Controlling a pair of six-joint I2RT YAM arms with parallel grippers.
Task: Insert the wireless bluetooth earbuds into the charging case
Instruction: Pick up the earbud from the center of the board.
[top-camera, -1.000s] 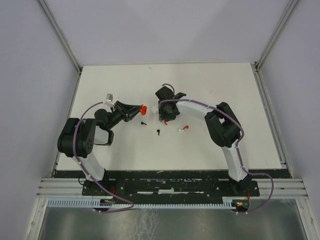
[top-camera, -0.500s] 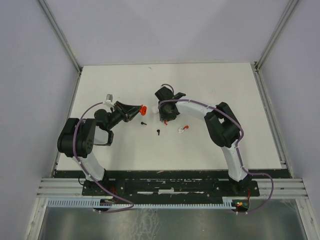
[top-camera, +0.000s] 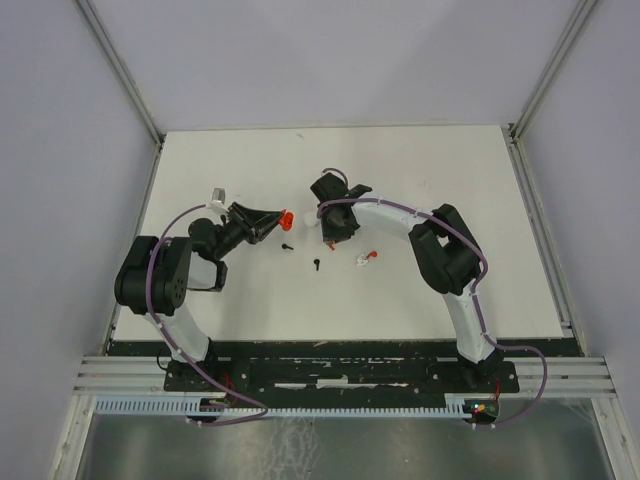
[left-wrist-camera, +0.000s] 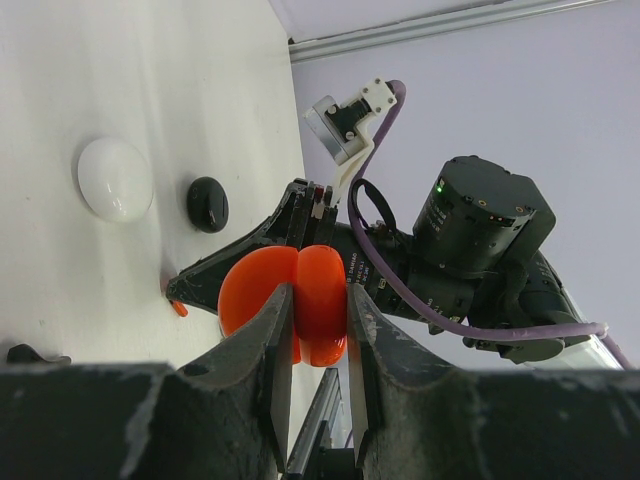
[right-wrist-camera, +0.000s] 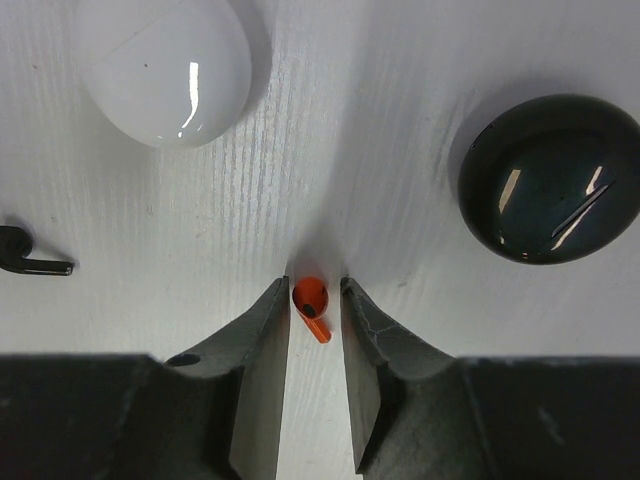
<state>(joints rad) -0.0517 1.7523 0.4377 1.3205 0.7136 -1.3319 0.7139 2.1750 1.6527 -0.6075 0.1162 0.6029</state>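
Earbuds, black: nearer black earbud (top-camera: 316, 266) and farther black earbud (top-camera: 286, 245) are lying loose on the worktop (top-camera: 450, 180), apart from every case.
Earbuds, red-and-white: red-and-white earbuds (top-camera: 365, 258) are lying close beside the right arm, too small to tell apart.
Left fingers: left gripper (left-wrist-camera: 314, 325) is pinching the red charging case (left-wrist-camera: 290, 295), holding it off the worktop; its two lobes appear to be hinged open.
Right fingers: right gripper (right-wrist-camera: 314, 305) is standing tips-down on the worktop, narrowly spread around the red earbud (right-wrist-camera: 308, 294). A sliver of gap is showing on one side, so it is not pinching yet.
Change: right fingers are drawing in, standing narrower than a second ago. Both arms are otherwise barely shifting in the overhead view.
Meaning: pick-up of the red earbud is judged to be under way, with insertion into the held case not yet begun.
Cases beyond: white case (right-wrist-camera: 165, 65) and black case (right-wrist-camera: 548, 180) are lying shut past the fingertips, untouched.
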